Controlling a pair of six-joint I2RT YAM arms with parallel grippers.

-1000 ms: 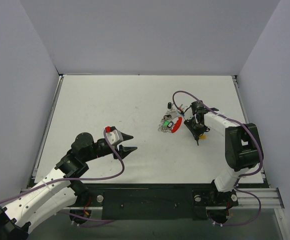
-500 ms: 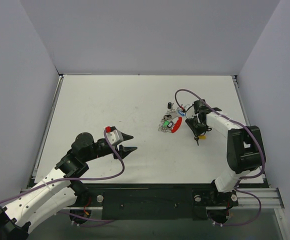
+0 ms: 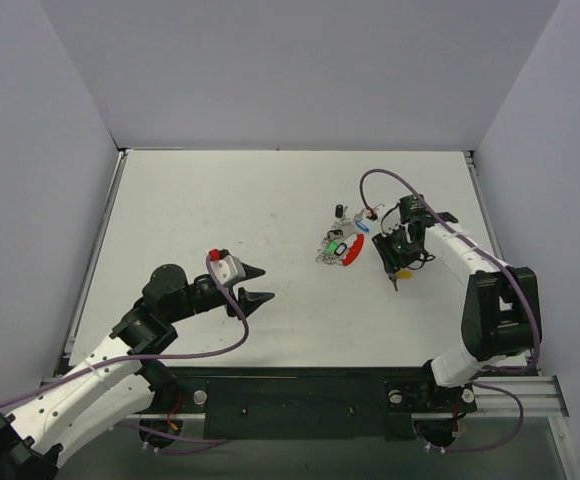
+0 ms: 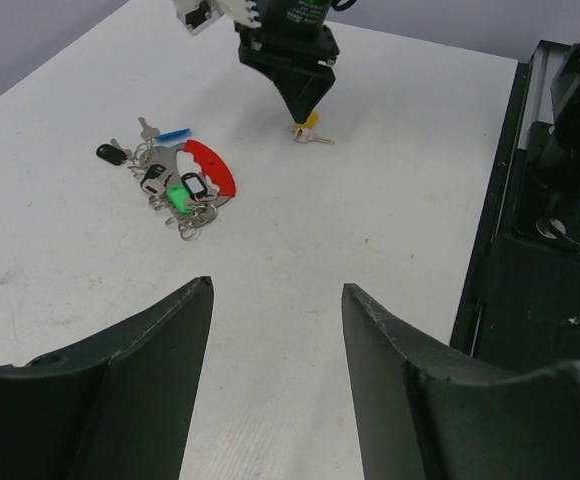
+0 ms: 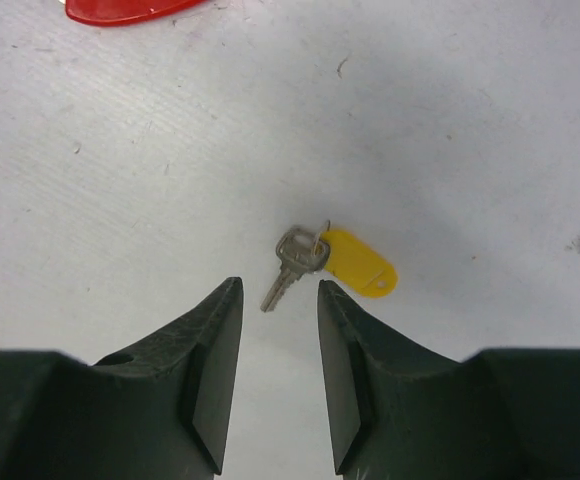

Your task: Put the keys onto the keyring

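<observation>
A lone silvery key with a yellow tag (image 5: 315,259) lies on the white table just beyond my right gripper (image 5: 278,286), which is open and points down at it; it also shows in the left wrist view (image 4: 310,128) and faintly in the top view (image 3: 405,272). The keyring (image 4: 210,168), red and silvery, lies left of it with green, black and blue tagged keys (image 4: 175,190) bunched at it, also in the top view (image 3: 342,246). My left gripper (image 3: 260,285) is open and empty, well left of the bunch.
Grey walls close in the table (image 3: 270,200) on three sides. A black rail (image 3: 310,395) runs along the near edge. Purple cables loop from both arms.
The right arm's wrist has shifted slightly right and its cable loop has risen; the gripper stays over the yellow key. The left arm has barely moved.
</observation>
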